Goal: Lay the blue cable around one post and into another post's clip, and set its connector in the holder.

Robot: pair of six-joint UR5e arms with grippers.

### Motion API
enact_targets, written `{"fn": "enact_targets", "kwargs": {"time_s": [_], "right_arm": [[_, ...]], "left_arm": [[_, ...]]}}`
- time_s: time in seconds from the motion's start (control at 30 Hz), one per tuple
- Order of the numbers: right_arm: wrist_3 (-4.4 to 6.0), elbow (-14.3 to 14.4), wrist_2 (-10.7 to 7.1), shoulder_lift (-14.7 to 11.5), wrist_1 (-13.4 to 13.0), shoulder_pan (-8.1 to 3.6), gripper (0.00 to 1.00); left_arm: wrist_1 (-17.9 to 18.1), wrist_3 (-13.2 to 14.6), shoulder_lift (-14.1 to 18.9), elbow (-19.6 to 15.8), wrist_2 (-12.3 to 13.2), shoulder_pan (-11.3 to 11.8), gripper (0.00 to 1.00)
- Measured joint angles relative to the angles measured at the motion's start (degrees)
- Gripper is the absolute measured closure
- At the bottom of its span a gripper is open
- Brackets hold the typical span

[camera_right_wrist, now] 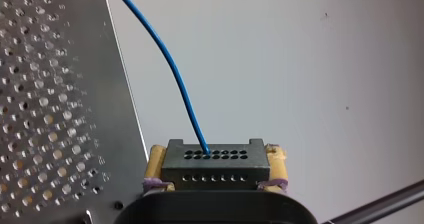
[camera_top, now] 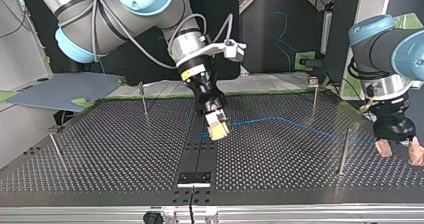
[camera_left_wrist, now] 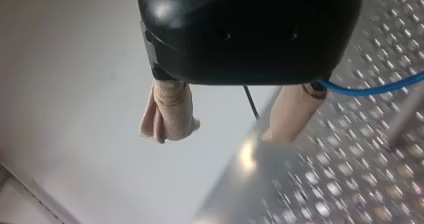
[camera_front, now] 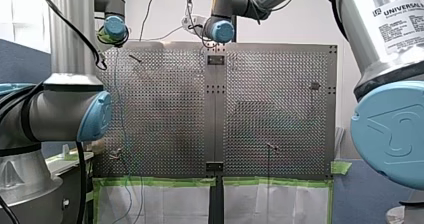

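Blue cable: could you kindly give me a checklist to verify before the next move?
1. Grip on the connector: ok. My right gripper is shut on it, with a pad on each side.
2. Connector in the holder: not ok. It is held in the air, apart from the holder.
3. Blue cable around a post: not ok. It passes beside the post without a loop.
4. Cable clipped into a post: cannot tell.
5. My left gripper free: ok, it is open. The cable runs by one finger; whether it lies between the fingers, cannot tell.
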Motion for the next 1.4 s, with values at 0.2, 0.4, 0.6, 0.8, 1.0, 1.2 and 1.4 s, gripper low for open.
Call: {"fn": "enact_targets", "kwargs": {"time_s": [0.2,0.4,0.6,0.8,1.0,1.2,1.4], "right_arm": [[-0.10,-3.2,0.53,1.7,0.8,0.82,1.00],[-0.11,-4.3,1.08,1.9,0.9,1.10,1.00],[0.00,-4.4,1.59,1.9,1.1,1.16,1.00],[0.06,-4.4,2.20,2.1,1.0,1.14,1.00],[-0.03,-4.4,3.94,3.1,1.1,0.85,1.00],[0.21,-4.4,5.30,3.8,0.6,-0.08,1.00],[0.72,-4.9,5.93,3.9,0.8,-1.54,1.00]], "left_arm": [[-1.7,-1.5,-2.6,1.7,2.5,3.0,0.00],[-1.4,-1.9,-4.5,3.2,4.2,5.7,0.00],[-1.0,-0.3,-7.2,4.5,5.1,8.7,0.00],[-0.6,0.2,-8.1,4.7,7.2,11.0,0.00],[-0.1,0.5,-8.9,4.7,9.9,10.4,0.00],[1.1,-0.3,-9.6,4.7,12.1,9.4,0.00],[2.1,-2.4,-9.8,4.7,12.9,9.2,0.00]]}}
